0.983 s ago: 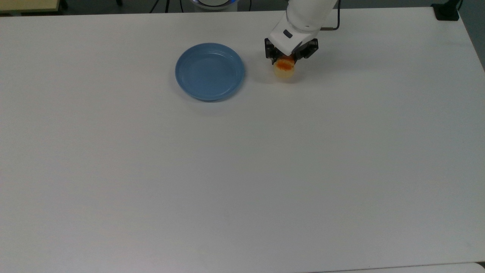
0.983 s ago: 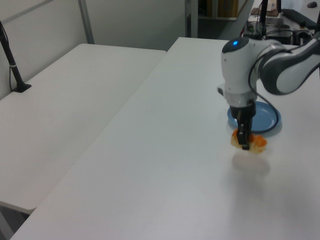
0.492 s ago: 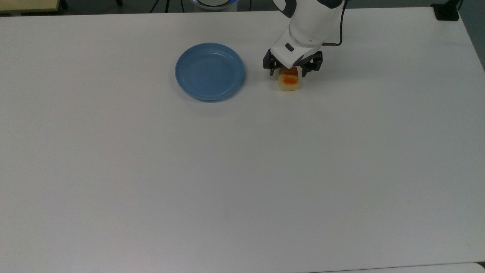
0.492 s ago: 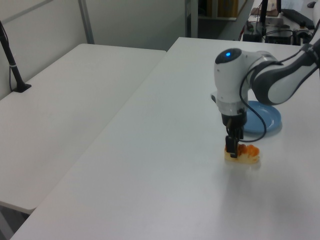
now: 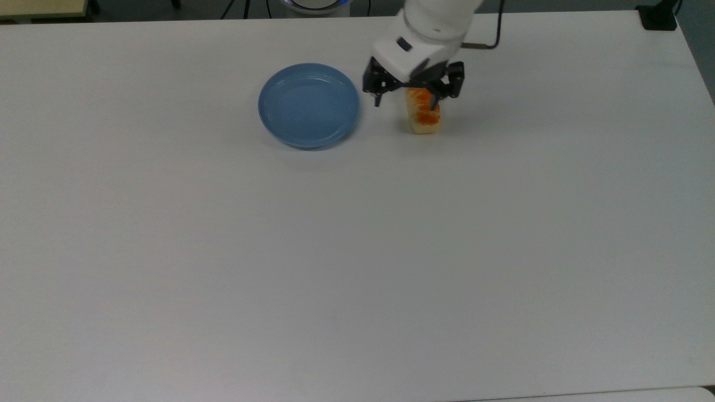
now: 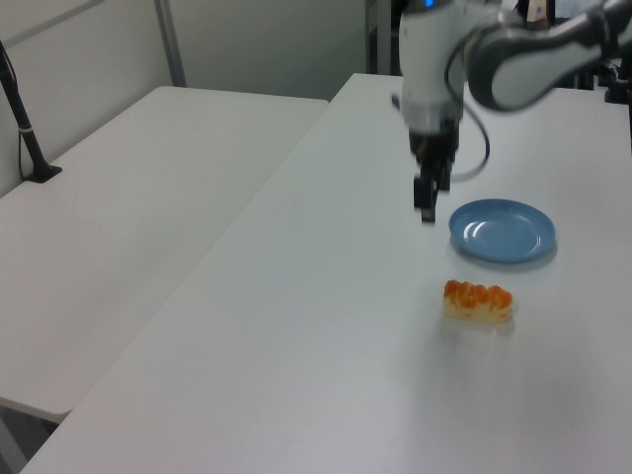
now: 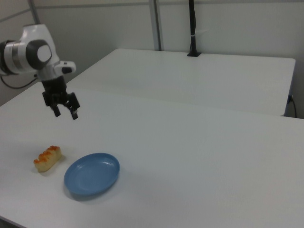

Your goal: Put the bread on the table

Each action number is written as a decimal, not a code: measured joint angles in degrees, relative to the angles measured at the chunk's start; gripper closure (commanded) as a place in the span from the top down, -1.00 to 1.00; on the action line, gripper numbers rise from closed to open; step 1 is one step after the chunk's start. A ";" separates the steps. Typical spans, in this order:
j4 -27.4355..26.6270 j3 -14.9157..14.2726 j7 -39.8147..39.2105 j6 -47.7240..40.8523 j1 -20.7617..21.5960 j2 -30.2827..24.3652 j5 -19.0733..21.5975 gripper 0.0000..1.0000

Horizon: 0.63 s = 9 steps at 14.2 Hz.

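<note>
The bread [image 5: 427,119], a small loaf with an orange-brown top, lies flat on the white table [image 5: 357,251], just to the top view's right of the blue plate [image 5: 309,105]. My gripper [image 5: 406,101] hangs above the loaf, lifted clear of it, its fingers spread open with nothing between them. In the left view the bread [image 6: 478,300] rests in front of the plate [image 6: 502,230], and the gripper [image 6: 427,204] is well above and behind it. In the right view the gripper [image 7: 66,114] floats high over the bread [image 7: 47,158], which sits beside the plate [image 7: 92,174].
A second white table [image 6: 148,197] adjoins this one, with a black post [image 6: 25,128] clamped at its far side. A black block [image 5: 659,17] sits at the top view's upper right corner. The plate holds nothing.
The gripper lowered the bread onto the table, let go of it and opened, then rose up and away. The loaf now lies free on the table beside the plate.
</note>
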 measured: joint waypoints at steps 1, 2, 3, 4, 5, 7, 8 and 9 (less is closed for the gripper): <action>1.04 -0.77 -1.64 -1.65 -0.68 -1.04 0.00 1.00; 1.73 -1.44 -2.95 -3.31 -1.54 -2.33 0.00 1.00; 2.17 -1.97 -4.22 -5.52 -2.96 -4.18 0.00 1.00; 2.35 -2.14 -5.14 -7.04 -4.04 -5.46 0.00 1.00; 2.57 -2.21 -6.19 -8.74 -5.22 -6.75 0.00 1.00; 2.91 -2.28 -8.98 -11.76 -8.17 -9.86 0.03 1.00; 2.99 -2.30 -9.50 -12.42 -9.10 -10.99 0.03 1.00; 3.00 -2.33 -9.88 -12.77 -9.91 -12.02 0.05 1.00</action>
